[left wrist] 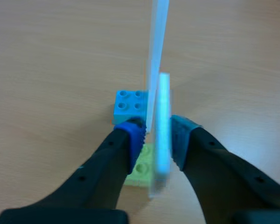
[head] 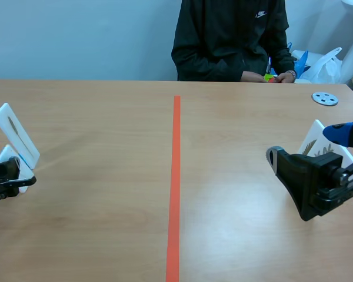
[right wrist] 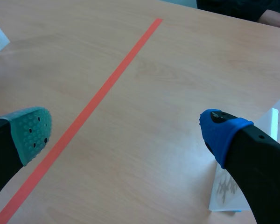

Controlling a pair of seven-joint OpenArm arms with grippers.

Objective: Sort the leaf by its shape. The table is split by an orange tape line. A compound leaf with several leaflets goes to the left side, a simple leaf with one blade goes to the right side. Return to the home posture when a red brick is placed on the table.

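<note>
Your left gripper [left wrist: 156, 134] had closed on a white leaf card [left wrist: 162, 107] at the desk's [head: 106, 205] left side, a green brick [left wrist: 141, 171] under it and a blue brick [left wrist: 129, 105] just ahead. Your right gripper [right wrist: 125, 128] hung wide open, holding nothing, right of the tape line [head: 175, 176], with a fern-like leaf card [right wrist: 226, 192] just beside its blue-padded finger

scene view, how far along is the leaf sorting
Done: nothing clearly. The single-blade card stands left of the tape line and the many-leaflet card right of it, opposite to the rule. In hand: the left gripper is shut on a third card, leaf unseen; the right gripper is open. Left: placing that card; no red brick is on the table yet.
</note>
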